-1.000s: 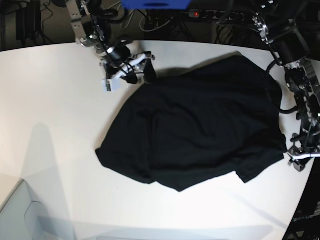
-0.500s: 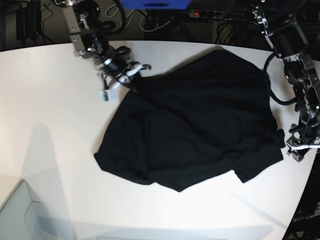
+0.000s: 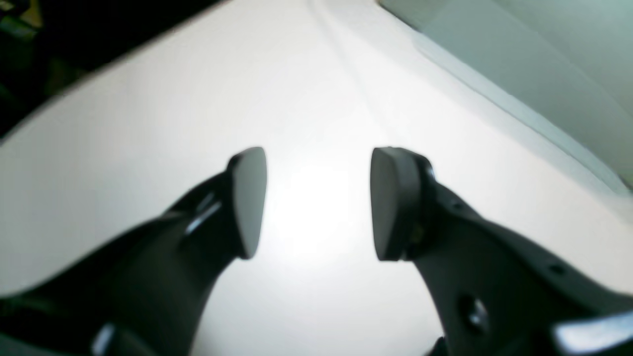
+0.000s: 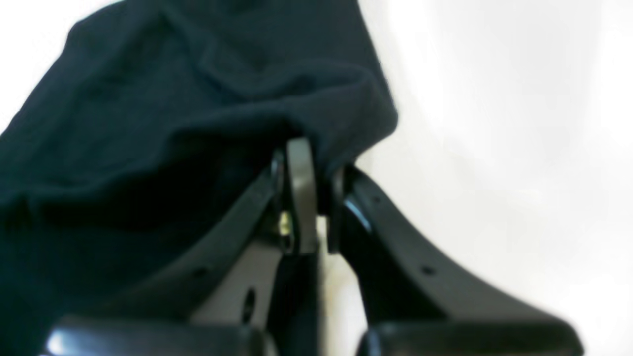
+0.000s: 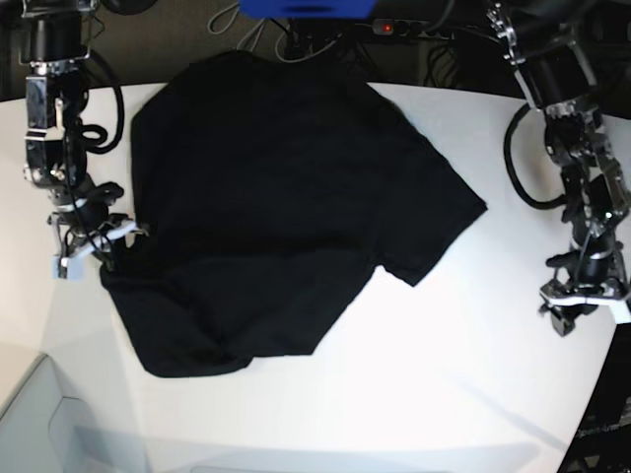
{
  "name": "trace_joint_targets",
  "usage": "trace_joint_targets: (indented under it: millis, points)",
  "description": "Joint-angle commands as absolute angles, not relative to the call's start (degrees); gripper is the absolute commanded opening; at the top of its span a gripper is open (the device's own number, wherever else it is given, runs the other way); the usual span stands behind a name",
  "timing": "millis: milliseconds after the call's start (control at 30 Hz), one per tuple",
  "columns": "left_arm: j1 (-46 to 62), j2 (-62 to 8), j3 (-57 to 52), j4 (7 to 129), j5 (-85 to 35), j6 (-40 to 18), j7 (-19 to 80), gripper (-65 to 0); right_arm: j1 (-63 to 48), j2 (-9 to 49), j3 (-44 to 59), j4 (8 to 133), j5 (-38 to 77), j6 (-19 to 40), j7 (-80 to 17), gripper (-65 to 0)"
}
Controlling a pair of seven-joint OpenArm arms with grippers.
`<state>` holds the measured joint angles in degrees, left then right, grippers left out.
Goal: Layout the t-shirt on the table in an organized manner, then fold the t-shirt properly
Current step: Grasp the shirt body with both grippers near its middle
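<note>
The black t-shirt point(image 5: 266, 197) lies spread over the left and middle of the white table point(image 5: 444, 374), its upper part reaching the back edge. At the shirt's left edge my right gripper point(image 5: 106, 239) is shut on a fold of the cloth. The right wrist view shows the fingers point(image 4: 300, 168) pinching a bunched edge of the t-shirt point(image 4: 173, 99). My left gripper point(image 5: 572, 313) hovers near the table's right edge, well apart from the shirt. In the left wrist view that gripper point(image 3: 319, 202) is open with only bare table point(image 3: 306, 99) between the pads.
A power strip point(image 5: 389, 28) with a red light, cables and a blue object point(image 5: 306, 8) sit behind the table's back edge. A pale grey surface point(image 5: 30, 424) cuts across the front left corner. The table's curved edge runs close to the left gripper.
My right gripper has moved left and toward the front and shut on the shirt's edge. The whole shirt has shifted left, away from the left gripper, which has barely moved.
</note>
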<state>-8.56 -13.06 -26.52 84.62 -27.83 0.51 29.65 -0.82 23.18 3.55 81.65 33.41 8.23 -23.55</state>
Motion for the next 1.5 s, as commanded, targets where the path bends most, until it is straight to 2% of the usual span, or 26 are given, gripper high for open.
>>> trace_joint_targets:
  millis: [0, 200, 333, 500, 700, 933, 1067, 1200, 1367, 1467]
  points:
    - [-9.1, -13.32, -24.92, 86.55, -28.18, 0.22, 28.18, -32.3, 1.27, 24.04, 4.09, 81.36, 33.8, 8.66, -23.25, -55.0]
    - [-10.15, -9.45, -12.0, 87.78, -27.65, 0.22, 27.56, -32.2, 6.11, 24.57, 4.26, 76.09, 33.71, 8.66, -26.33, -32.2]
    - [-15.52, -7.08, -1.45, 82.68, -27.56, 0.57, 27.56, -32.2, 4.62, 25.01, 8.84, 76.62, 33.8, 8.57, -25.27, -22.2]
    - [-22.29, -3.38, 5.49, 71.34, -27.56, 0.66, 27.56, -32.2, -0.57, 24.22, 15.78, 83.38, 33.8, 8.57, -25.63, -21.6]
    - [-29.76, 0.22, 10.95, 54.9, -27.56, 0.66, 27.47, -32.2, -8.84, 22.11, 16.84, 94.11, 33.8, 8.57, -25.71, -21.6]
    - [-31.6, 3.82, 16.75, 52.53, -27.56, 0.48, 26.15, -32.2, -15.52, 16.13, 16.13, 101.58, 33.8, 8.66, -25.8, -21.6]
    - [-31.78, 3.3, 23.87, 52.26, -27.47, 0.66, 22.81, -32.2, -18.59, 14.11, 13.41, 104.75, 33.8, 8.66, -25.8, -21.6]
    - [-31.43, 2.33, 25.1, 51.03, -27.47, 0.75, 22.55, -32.2, -21.05, 13.32, 9.27, 107.47, 33.8, 8.66, -25.8, -21.6]
    - [-33.27, 2.42, 25.1, 37.93, -27.47, 0.66, 21.67, -32.2, -21.93, 13.32, 3.82, 108.09, 33.8, 8.66, -25.8, -21.7]
    - [-33.98, 2.15, 25.1, 31.87, -27.47, 0.48, 16.92, -32.2, -21.93, 13.32, -0.04, 107.82, 33.8, 8.66, -25.8, -21.7]
